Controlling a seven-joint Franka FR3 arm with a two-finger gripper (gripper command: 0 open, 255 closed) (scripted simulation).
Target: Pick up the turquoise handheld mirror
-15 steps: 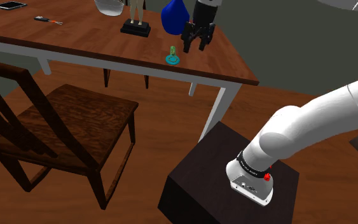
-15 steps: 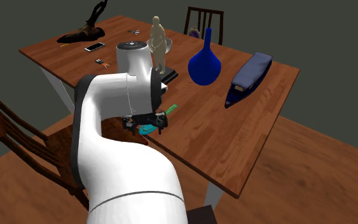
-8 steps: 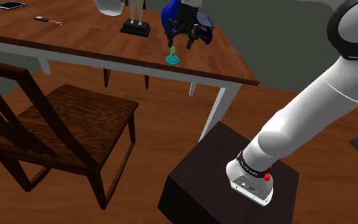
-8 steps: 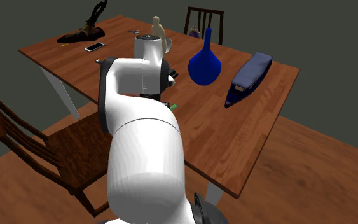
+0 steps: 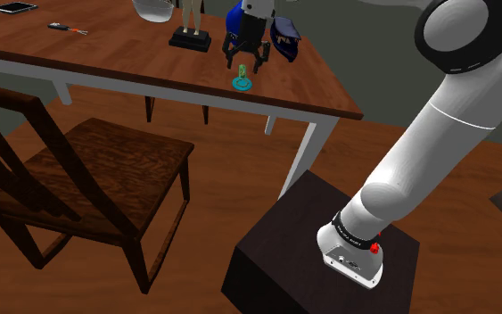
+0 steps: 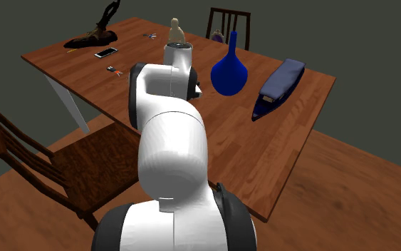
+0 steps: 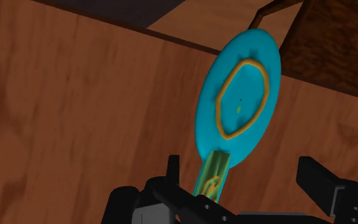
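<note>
Pincer hangs released astride the turquoise mirror handle, blue vase close by.

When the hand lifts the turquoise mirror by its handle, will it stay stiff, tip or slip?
Probably stiff: the mirror looks like one rigid piece. Its disc is far wider than the thin green handle, so it may droop when gripped there. The narrow handle might also slip.
</note>
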